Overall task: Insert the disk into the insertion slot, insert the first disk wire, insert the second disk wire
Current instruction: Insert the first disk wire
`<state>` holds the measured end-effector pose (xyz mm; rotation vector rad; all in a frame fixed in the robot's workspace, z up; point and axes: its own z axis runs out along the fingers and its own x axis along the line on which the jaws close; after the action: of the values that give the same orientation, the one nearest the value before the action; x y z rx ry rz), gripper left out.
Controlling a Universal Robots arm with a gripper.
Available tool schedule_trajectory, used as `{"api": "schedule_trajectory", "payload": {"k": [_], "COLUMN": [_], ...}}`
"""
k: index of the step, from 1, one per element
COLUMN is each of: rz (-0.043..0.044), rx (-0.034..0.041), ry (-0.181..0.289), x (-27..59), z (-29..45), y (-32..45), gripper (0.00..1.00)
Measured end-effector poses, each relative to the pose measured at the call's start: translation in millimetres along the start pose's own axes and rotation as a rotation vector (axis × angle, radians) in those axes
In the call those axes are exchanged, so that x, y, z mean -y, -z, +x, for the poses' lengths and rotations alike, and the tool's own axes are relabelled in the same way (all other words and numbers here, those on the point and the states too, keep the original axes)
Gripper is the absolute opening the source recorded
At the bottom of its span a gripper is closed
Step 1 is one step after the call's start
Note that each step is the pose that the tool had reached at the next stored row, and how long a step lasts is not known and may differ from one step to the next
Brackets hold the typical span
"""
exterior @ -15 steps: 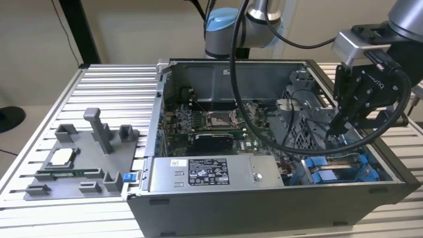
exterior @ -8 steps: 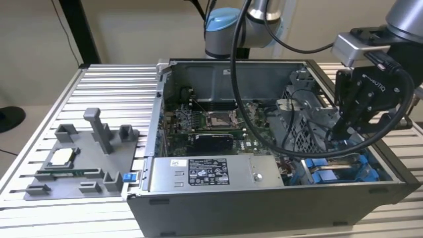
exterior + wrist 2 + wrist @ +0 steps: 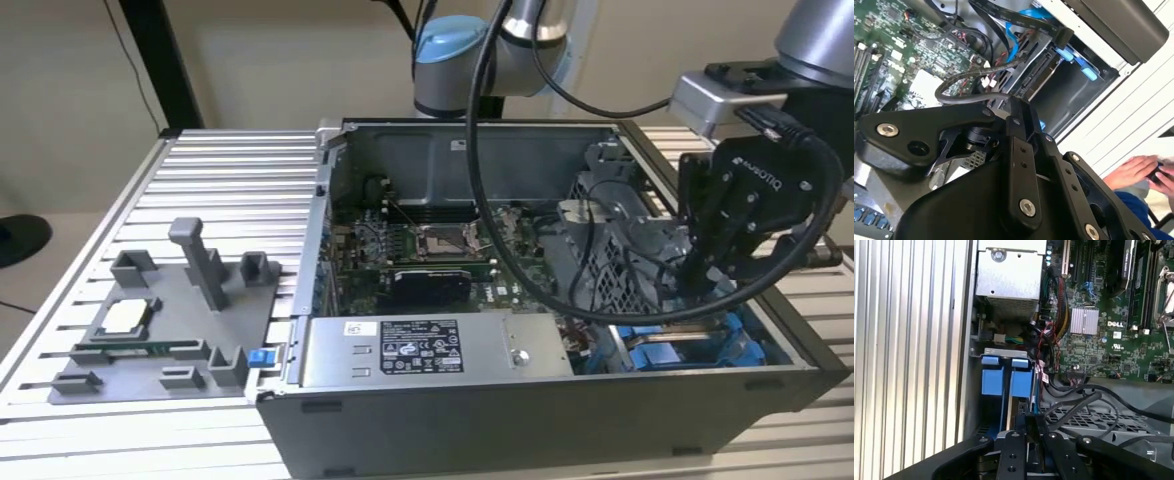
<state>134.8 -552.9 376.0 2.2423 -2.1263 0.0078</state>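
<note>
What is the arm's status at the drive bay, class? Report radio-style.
Gripper low in the case, at the insertion slot. Disk seating unclear from here. Loose black cables crowd the gripper.

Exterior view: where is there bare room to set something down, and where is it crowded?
Bare ribbed table lies behind the grey fixture plate, up to the computer case, and along the strip in front of the plate. Crowded: inside the case, where the gripper hangs among cables by the insertion slot.
</note>
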Motion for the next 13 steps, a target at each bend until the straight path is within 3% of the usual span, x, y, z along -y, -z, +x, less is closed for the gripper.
{"api": "schedule_trajectory", "payload": {"k": [2, 11, 13], "rz": [-0.0008, -0.0009, -0.0012], "rx": [-0.0154, -0.0164, -0.0212], "ry": [0.0, 0.0, -0.001], "x": [0.0, 0.0, 0.0], "z": [0.0, 0.0, -0.1], "y": [-0.7, -0.9, -1.1], "gripper": [0.0, 0.0, 0.0]}}
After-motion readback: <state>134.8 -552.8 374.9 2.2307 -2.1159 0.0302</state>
